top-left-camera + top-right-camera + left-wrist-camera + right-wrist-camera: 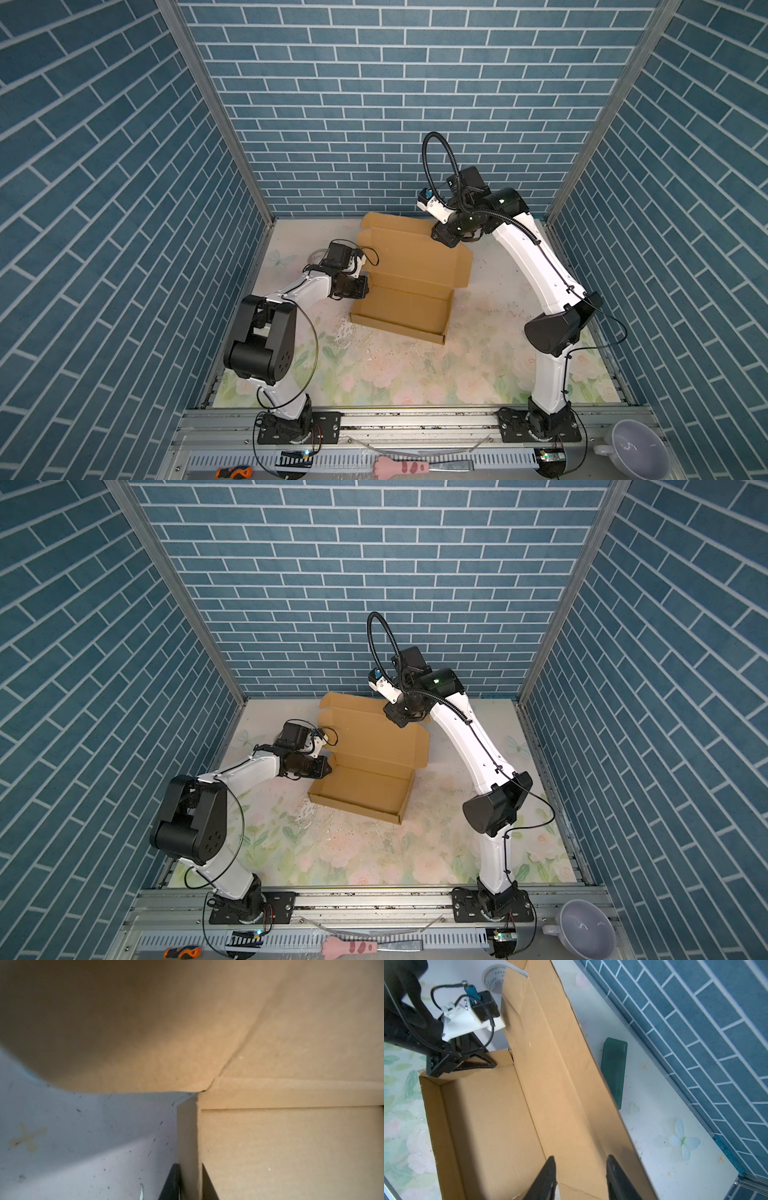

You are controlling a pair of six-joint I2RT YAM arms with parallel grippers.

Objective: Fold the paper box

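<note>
The paper box is brown cardboard, a shallow tray on the floral mat, with its lid raised behind it toward the back wall. My left gripper is at the tray's left wall. In the left wrist view it is shut on that thin upright wall, one black finger on each side. My right gripper hovers at the lid's upper right end. In the right wrist view it is open, fingers spread over the lid's inner face.
A dark green block lies on the mat behind the lid, near the brick back wall. A tape roll sits beyond the box's left end. A pale bowl, a screwdriver and a pink paw tool lie on the front rail.
</note>
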